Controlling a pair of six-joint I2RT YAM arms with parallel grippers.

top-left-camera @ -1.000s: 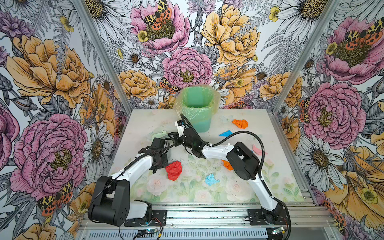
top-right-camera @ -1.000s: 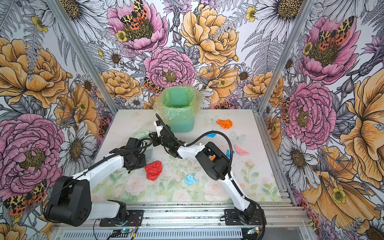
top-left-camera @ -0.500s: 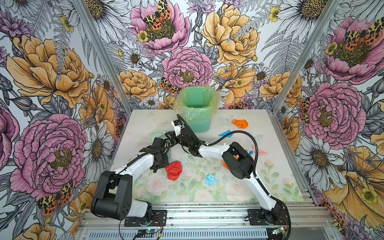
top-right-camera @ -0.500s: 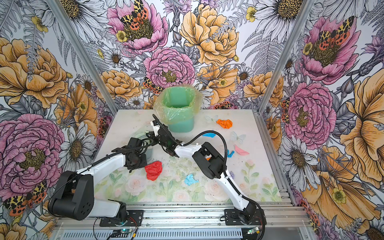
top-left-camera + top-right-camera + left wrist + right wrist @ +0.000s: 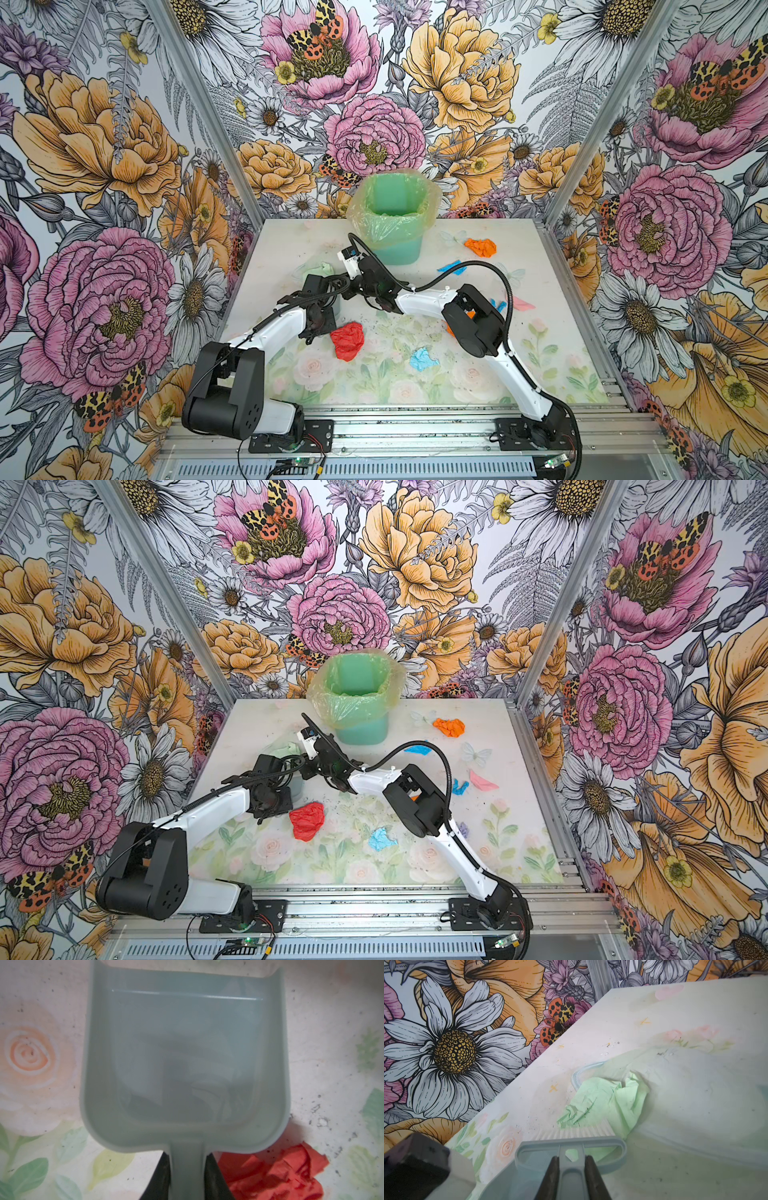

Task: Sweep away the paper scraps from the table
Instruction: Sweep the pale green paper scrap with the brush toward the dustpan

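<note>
Here, the left gripper [image 5: 187, 1160] was clamped on the handle of the dustpan [image 5: 187, 1053], held low over the table [image 5: 41, 1105]. The right gripper [image 5: 572, 1159] was closed on the brush [image 5: 571, 1142], with its bristles touching a pale green wad [image 5: 608, 1101]. Other paper scraps [image 5: 451, 268] lay scattered: a red wad [image 5: 347, 340] just beside the pan and an orange wad [image 5: 481, 247] near the bin [image 5: 395, 245]. Being thin and crumpled, they were probably very light and springy, so a low push with the bristles would suit them better than pinching.

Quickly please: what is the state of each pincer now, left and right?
Left pincer: shut on the handle of the dustpan.
Right pincer: shut on the handle of the brush.
</note>
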